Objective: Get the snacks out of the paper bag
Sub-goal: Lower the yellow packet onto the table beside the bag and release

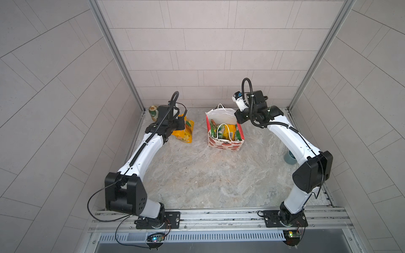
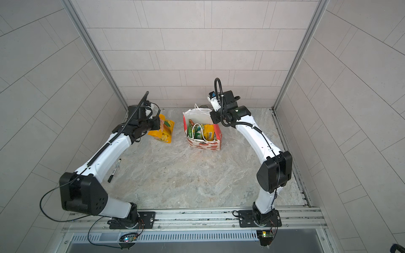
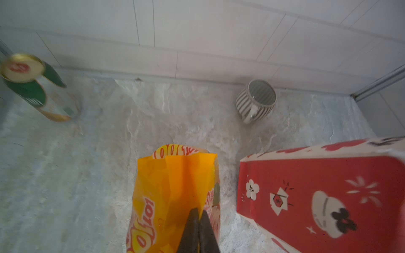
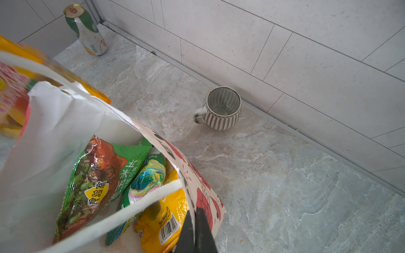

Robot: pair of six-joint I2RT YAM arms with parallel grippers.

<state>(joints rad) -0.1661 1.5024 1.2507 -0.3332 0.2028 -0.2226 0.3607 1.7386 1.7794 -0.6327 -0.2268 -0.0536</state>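
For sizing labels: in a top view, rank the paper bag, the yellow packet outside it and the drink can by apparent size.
1. paper bag
2. yellow packet, partly hidden from view
3. drink can

I count one white paper gift bag with red side panels (image 1: 225, 145), with two white cord handles (image 4: 122, 214); five glossy flat plastic snack packets in sight: one yellow-orange packet (image 1: 185, 133) outside it, and four inside, one green packet printed with chips (image 4: 94, 181), one green-yellow packet (image 4: 146, 175), one yellow packet with a barcode (image 4: 162, 221), another green packet to its right; whether more lie beneath I cannot tell; one green-gold drink can (image 1: 153, 112); one ribbed grey mug (image 4: 221, 122); one black marker pen (image 2: 114, 169); one blue-grey round vessel (image 1: 289, 158), half hidden; two grippers of mine, left gripper (image 3: 199, 213) and right gripper (image 4: 194, 211).
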